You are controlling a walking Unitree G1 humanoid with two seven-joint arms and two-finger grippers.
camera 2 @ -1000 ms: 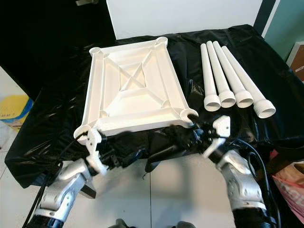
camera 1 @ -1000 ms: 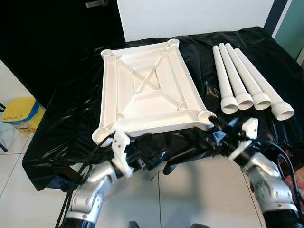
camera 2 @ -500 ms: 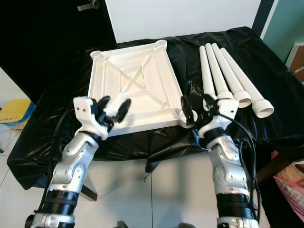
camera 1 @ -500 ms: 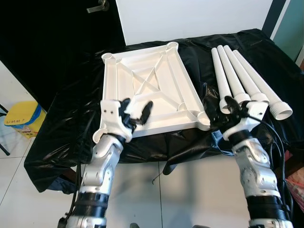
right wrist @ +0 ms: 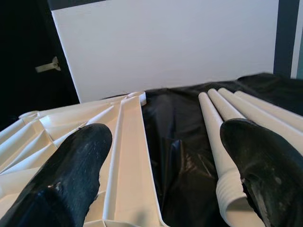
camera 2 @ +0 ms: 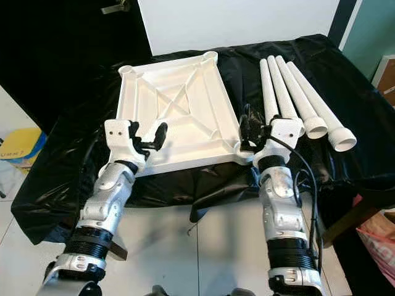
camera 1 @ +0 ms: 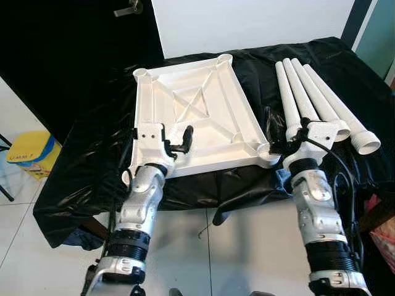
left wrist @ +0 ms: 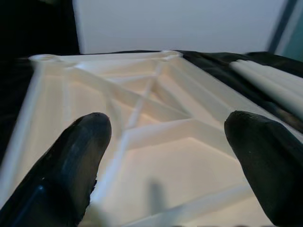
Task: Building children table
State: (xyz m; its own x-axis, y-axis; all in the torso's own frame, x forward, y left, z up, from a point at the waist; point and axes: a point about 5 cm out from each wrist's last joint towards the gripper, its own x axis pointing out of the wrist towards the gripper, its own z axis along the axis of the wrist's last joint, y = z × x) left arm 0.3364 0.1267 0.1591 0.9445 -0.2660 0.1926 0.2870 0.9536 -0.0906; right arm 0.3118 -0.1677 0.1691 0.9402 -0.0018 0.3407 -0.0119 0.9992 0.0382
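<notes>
The white ribbed tabletop (camera 1: 191, 114) lies upside down on the black-covered table (camera 1: 92, 142). Several white tube legs (camera 1: 311, 98) lie side by side to its right, their threaded ends towards me. My left gripper (camera 1: 178, 139) hovers open over the tabletop's near left part, and its two black fingertips (left wrist: 75, 165) frame the ribs. Beside the near right corner socket (camera 1: 270, 151), my right gripper (camera 1: 279, 131) is open. In the right wrist view its fingers (right wrist: 61, 175) straddle the black gap between the tabletop edge (right wrist: 128, 156) and the nearest leg (right wrist: 222, 142). Neither holds anything.
A yellow bin (camera 1: 28, 151) stands on the tiled floor at the left. A white wall panel (camera 1: 247, 24) and a dark door with a handle (camera 1: 129, 7) lie behind the table. The black cover hangs over the table's near edge. A pink bag (camera 2: 378, 240) sits low right.
Both arms have risen a little. The left gripper now reaches over the tabletop's near left part; the right one stands by its near right corner.
</notes>
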